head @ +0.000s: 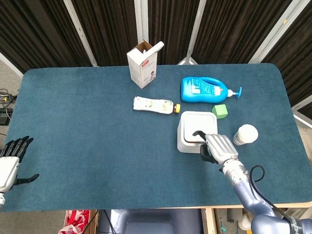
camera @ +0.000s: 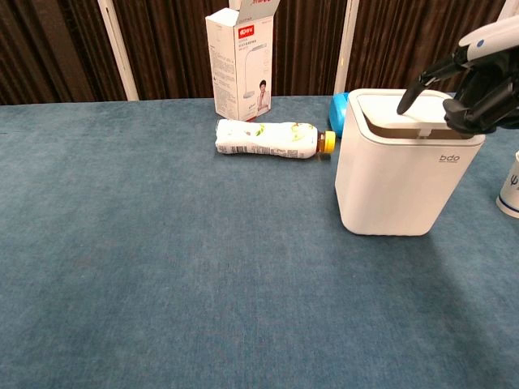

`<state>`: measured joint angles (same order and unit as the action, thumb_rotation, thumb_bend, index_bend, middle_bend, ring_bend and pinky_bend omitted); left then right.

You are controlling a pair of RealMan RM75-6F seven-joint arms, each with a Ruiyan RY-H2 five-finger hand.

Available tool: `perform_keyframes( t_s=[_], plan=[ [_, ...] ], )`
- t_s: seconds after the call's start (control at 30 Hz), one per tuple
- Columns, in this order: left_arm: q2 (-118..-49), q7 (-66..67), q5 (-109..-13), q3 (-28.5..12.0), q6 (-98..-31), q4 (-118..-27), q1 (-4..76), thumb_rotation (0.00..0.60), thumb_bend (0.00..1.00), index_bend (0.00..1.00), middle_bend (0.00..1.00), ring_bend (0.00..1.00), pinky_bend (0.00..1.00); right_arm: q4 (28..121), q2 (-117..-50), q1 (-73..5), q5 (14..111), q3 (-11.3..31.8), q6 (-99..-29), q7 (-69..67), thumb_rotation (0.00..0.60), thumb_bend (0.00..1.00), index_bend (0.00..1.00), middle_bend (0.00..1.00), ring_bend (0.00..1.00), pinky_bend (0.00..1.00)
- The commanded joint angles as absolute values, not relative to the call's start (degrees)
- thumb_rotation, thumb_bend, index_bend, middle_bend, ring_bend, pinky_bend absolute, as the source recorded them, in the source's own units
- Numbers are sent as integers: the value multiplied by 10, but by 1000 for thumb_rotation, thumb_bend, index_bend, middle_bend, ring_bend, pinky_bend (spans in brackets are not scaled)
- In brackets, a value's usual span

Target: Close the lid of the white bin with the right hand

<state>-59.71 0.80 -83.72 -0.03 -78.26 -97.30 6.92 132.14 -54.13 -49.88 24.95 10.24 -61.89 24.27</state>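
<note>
The white bin (head: 186, 144) (camera: 397, 178) stands right of the table's middle. Its lid (head: 196, 123) (camera: 381, 103) is nearly shut but still ajar, with an open gap showing under its front edge in the chest view. My right hand (head: 218, 147) (camera: 474, 85) hovers over the bin's near right edge. One finger stretches down onto the lid and the others are curled in; it holds nothing. My left hand (head: 9, 161) hangs off the table's near left corner, fingers spread and empty.
Behind the bin lie a blue pump bottle (head: 204, 89) and a green cube (head: 220, 111). A white cup (head: 244, 134) (camera: 511, 186) stands just right of it. A lying bottle with a yellow cap (head: 153, 105) (camera: 268, 139) and an open carton (head: 144, 65) (camera: 241, 65) are further back left.
</note>
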Motion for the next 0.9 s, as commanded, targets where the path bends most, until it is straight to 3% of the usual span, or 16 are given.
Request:
perform_keyframes(
  t_s=[0.03, 0.63, 0.9],
  plan=[
    [-597, 8, -837, 0, -782, -973, 69, 600, 0, 0, 0, 0, 0, 1319, -550, -497, 255, 95, -626, 247, 600, 776, 253, 812, 863, 830],
    [-596, 9, -838, 1, -781, -973, 70, 600, 0, 0, 0, 0, 0, 1303, -582, -493, 263, 69, -635, 256, 600, 776, 253, 812, 863, 830],
    [-596, 7, -837, 0, -783, -971, 69, 600, 0, 0, 0, 0, 0, 1315, -562, -475, 322, 97, -683, 233, 600, 776, 253, 813, 862, 830]
  ],
)
